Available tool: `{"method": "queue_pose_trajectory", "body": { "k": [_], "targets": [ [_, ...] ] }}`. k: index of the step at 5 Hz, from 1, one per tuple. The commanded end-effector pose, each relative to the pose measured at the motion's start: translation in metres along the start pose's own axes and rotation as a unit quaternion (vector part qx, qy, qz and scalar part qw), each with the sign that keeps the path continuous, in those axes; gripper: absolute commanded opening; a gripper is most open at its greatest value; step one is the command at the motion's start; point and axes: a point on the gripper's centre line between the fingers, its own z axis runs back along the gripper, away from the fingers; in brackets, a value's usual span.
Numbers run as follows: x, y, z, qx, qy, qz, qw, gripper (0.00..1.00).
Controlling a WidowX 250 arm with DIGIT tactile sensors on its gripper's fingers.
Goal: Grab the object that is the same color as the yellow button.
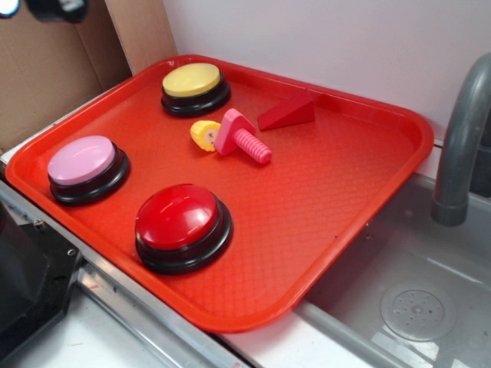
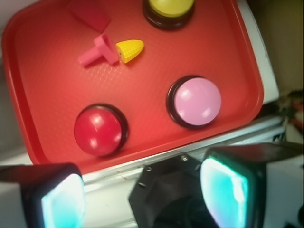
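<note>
Red and finely textured, the tray (image 1: pixel 345 184) in the exterior view lies beside a grey sink (image 1: pixel 414 307) with a grey faucet (image 1: pixel 460 146), carrying the yellow button (image 1: pixel 195 88), a pink button (image 1: pixel 87 169), a red button (image 1: pixel 182 228), a red wedge (image 1: pixel 287 113) and the small yellow object (image 1: pixel 205 135), which touches the head of a pink screw toy (image 1: pixel 242 137); only part of the gripper shows in this view, at the top left corner. From the wrist view, the gripper (image 2: pixel 142 192) hangs with its two pads (image 2: pixel 227 187) spread wide and holding nothing, just off the near rim of the tray (image 2: pixel 42 118), with the red button (image 2: pixel 99 130) and pink button (image 2: pixel 196 101) closest ahead of it. Beyond them, well apart from the pads, the yellow object (image 2: pixel 129 50) lies against the pink screw toy (image 2: pixel 97 52), and the yellow button (image 2: pixel 170 9) sits farther off at the top edge, near the red wedge (image 2: pixel 90 13).
</note>
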Motion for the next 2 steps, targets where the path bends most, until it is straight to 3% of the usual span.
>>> {"method": "queue_pose_trajectory", "body": {
  "k": [1,2],
  "targets": [
    [0.059,0.014,-0.030,-0.014,-0.030,0.252,0.967,1.00],
    [0.081,0.023,-0.051,-0.014,-0.054,0.370,0.927,1.00]
  ]
}}
